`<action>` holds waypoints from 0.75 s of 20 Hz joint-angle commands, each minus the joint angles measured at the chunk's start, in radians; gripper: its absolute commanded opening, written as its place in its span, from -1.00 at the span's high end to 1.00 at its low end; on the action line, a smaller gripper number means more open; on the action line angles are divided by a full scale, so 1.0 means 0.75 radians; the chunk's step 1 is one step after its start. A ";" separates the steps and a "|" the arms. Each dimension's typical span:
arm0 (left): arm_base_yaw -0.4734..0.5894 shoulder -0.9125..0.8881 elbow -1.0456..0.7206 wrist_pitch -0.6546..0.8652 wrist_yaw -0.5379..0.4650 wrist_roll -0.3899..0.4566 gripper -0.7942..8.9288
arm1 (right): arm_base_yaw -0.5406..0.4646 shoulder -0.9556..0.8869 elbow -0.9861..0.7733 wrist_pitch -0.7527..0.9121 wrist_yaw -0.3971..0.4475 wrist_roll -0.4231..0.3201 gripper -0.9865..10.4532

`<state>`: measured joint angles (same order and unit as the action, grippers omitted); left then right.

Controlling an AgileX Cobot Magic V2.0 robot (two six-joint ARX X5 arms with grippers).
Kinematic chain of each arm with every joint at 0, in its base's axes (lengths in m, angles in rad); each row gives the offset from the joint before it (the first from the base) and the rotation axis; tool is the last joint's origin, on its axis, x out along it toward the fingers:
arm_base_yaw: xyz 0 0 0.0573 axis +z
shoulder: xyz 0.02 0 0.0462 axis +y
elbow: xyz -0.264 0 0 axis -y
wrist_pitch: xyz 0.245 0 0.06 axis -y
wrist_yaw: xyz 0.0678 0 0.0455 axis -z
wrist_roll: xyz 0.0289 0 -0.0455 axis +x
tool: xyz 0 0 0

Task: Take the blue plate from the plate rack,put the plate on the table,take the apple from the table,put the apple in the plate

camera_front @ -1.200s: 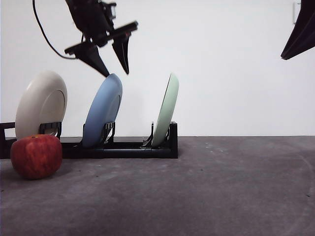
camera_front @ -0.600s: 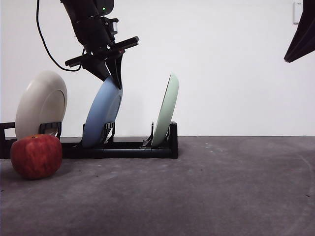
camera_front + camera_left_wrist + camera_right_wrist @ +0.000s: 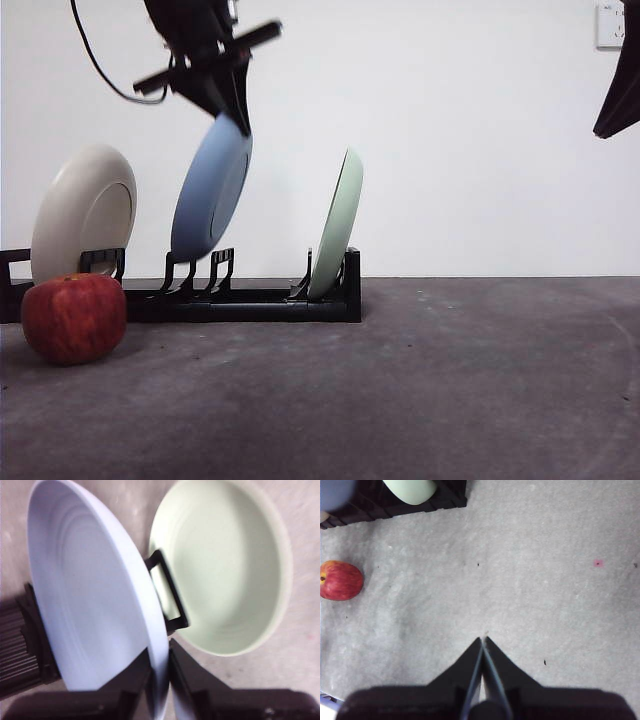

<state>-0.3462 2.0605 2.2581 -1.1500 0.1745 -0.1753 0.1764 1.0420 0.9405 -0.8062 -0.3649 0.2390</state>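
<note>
Blue plate (image 3: 211, 195): now lifted clear of the rack (image 3: 250, 297), upper left of frame; half a second ago it sat in its slot. First step nearly done; setting down on the table (image 3: 420, 380) is next. Left gripper (image 3: 236, 112): clamped on the plate's top rim. Right gripper (image 3: 482, 642): closed, empty, waiting. Apple (image 3: 75, 317): lower left, untouched.

Matte light-blue plate (image 3: 211, 190) tilted on edge, hanging clear above the black plate rack (image 3: 250, 296), red apple (image 3: 74, 317) resting on the dark grey table (image 3: 420, 390) before the rack's left end
</note>
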 commanded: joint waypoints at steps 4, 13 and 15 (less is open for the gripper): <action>-0.009 -0.005 0.227 -0.192 -0.010 0.019 0.85 | 0.002 0.004 0.005 0.006 0.004 -0.009 0.83; -0.163 -0.166 0.276 -0.230 0.126 0.081 0.85 | 0.002 0.004 0.005 -0.017 0.004 -0.008 0.83; -0.239 -0.283 0.255 -0.230 0.123 0.106 0.85 | 0.002 0.004 0.005 -0.048 0.003 -0.008 0.83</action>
<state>-0.5159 1.8774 2.4523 -1.3251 0.2642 -0.1261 0.1764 1.0424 0.9405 -0.8436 -0.3641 0.2390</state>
